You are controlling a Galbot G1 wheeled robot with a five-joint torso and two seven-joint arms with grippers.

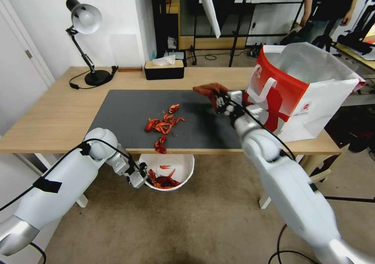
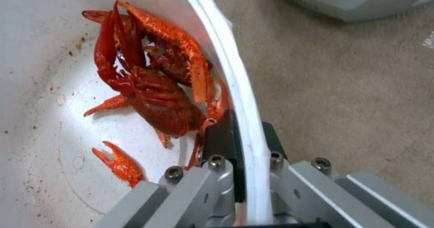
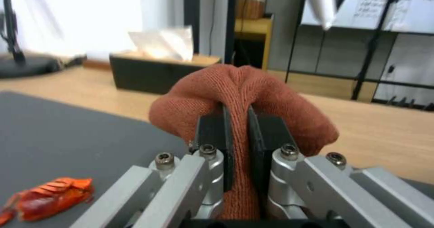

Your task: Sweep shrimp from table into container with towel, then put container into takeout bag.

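A loose pile of red shrimp (image 1: 163, 124) lies on the dark mat of the table (image 1: 50, 115), trailing to the front edge. Just below that edge my left gripper (image 1: 141, 176) holds the white container (image 1: 177, 166) by its rim (image 2: 235, 85), shut on it, one finger inside and one outside. Several shrimp (image 2: 149, 85) lie in the container. My right gripper (image 1: 220, 99) is above the mat to the right of the pile, shut on the rust-red towel (image 3: 239, 89), which bulges past the pads. The red and white takeout bag (image 1: 300, 88) stands open at the table's right end.
A black tissue box (image 1: 164, 69) stands at the back of the table, a desk lamp (image 1: 88, 41) at the back left. One shrimp (image 3: 52, 197) lies on the mat near my right gripper. Carpet floor (image 1: 195, 225) lies under the container.
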